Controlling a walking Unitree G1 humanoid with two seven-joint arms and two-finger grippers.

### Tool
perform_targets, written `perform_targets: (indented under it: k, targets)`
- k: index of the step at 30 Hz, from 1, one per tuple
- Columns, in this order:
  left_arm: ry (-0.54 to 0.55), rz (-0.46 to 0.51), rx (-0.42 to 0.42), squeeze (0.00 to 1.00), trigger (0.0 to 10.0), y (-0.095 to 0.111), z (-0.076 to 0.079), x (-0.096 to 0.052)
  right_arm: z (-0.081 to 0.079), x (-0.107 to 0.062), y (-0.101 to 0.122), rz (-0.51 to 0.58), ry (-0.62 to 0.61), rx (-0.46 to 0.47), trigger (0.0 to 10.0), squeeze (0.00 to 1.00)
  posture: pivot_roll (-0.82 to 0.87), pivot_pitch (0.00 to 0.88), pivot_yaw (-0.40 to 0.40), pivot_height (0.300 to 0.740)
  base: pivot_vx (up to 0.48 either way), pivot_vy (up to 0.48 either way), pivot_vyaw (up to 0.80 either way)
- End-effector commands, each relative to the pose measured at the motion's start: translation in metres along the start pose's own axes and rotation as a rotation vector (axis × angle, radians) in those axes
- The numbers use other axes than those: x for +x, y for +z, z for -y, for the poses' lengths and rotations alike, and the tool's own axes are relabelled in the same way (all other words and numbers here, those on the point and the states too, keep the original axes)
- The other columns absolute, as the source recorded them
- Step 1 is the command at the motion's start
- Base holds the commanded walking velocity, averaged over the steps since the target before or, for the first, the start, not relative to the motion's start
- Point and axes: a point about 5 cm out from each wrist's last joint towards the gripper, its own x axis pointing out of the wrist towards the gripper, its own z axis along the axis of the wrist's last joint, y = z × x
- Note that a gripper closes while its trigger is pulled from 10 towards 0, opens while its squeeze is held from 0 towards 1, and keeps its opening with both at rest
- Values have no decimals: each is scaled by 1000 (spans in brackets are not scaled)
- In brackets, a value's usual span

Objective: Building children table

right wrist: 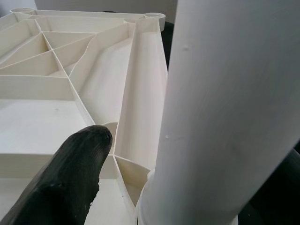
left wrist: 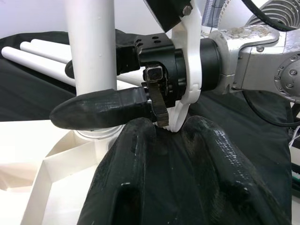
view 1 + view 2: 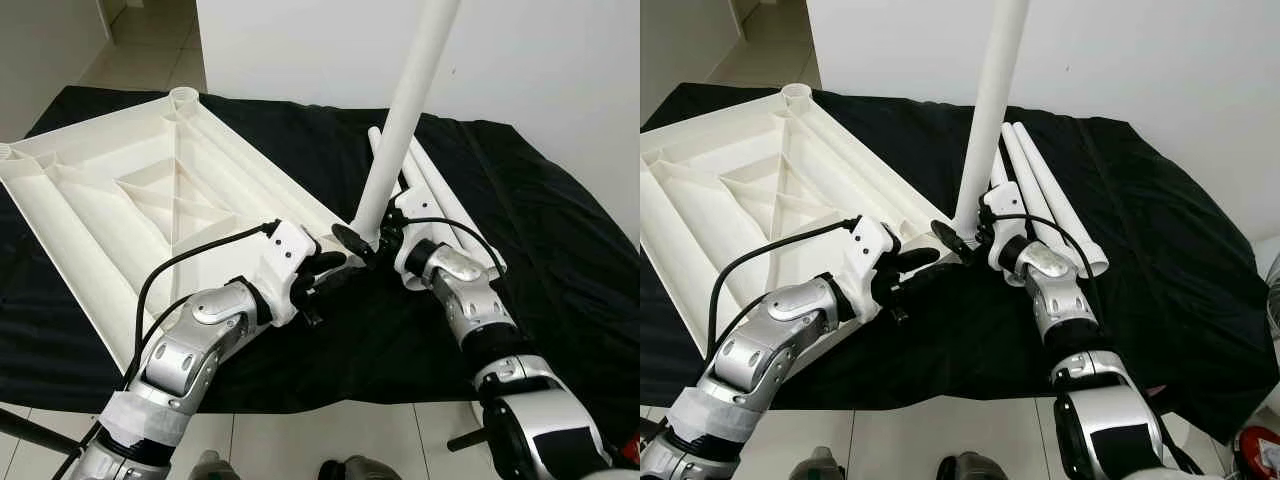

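Table leg (image 3: 405,120) upright, right claw (image 3: 368,243) gripping base

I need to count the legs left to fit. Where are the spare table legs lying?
The spare legs lie side by side on the black cloth, on the robot's right, just behind the right gripper and the upright leg.

Black cloth (image 3: 560,230) under white tabletop (image 3: 110,200) and loose legs (image 3: 440,195).

A black cloth (image 3: 560,240) is spread wide over the floor, wrinkled along its far edge. Pale floor tiles (image 3: 330,435) are seen at the near side, a white wall (image 3: 560,60) behind. A red object (image 3: 1258,452) is glimpsed at the corner.
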Motion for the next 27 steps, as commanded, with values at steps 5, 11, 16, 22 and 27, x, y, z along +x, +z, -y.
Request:
perform_targets:
  k: [5,11,16,22,27]
  targets:
    - [-93,-8,21,0,10000,0,5,5,5,3,-2,-25,20,-4,7451,0,103,0,-83,740,0,0,0]
    - [-92,2,29,0,10000,3,4,7,8,-1,-7,-40,44,24,0,0,112,0,-82,740,0,0,0]
    - [-91,1,32,0,10000,2,4,6,7,-8,-15,-33,47,41,0,0,97,0,-81,740,0,0,0]
    - [-93,4,32,0,10000,2,3,7,8,-15,-16,12,5,62,10000,0,84,0,-77,740,0,0,0]
    - [-95,-7,39,0,10000,1,2,7,8,-21,-19,1,-151,22,10000,0,73,0,-69,740,0,0,0]
